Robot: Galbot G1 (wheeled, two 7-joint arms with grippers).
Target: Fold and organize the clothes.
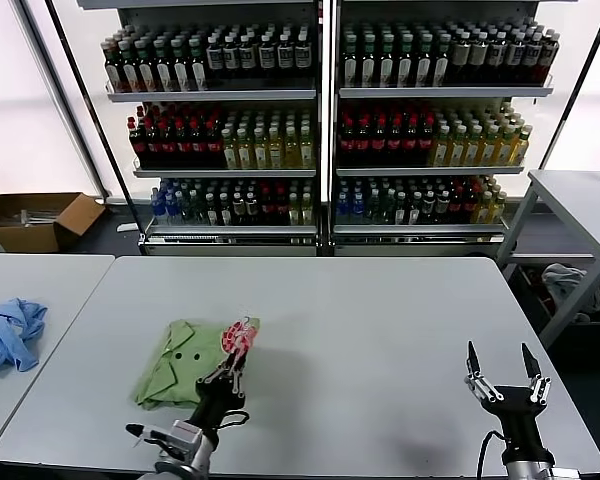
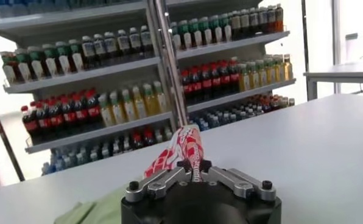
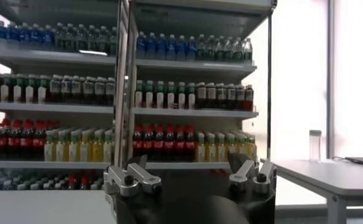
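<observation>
The clothes [image 1: 185, 362], a light green polo shirt, lie mostly flat on the grey table [image 1: 380, 320] at the near left. The shirt's red-and-white checkered part [image 1: 242, 335] is lifted at its right edge. My left gripper [image 1: 238, 360] is shut on that checkered cloth. In the left wrist view the cloth [image 2: 184, 149] rises out of the pinching gripper [image 2: 195, 172], and green cloth [image 2: 87, 210] shows lower down. My right gripper [image 1: 504, 365] stands open and empty above the table's near right, well away from the shirt. In its own wrist view the gripper [image 3: 190, 167] has nothing between its fingers.
A light blue garment [image 1: 8, 332] lies on a separate table to the left. Shelves of bottles [image 1: 320, 120] stand behind the table. A cardboard box [image 1: 35, 220] sits on the floor at far left, and another table [image 1: 580, 200] stands at the right.
</observation>
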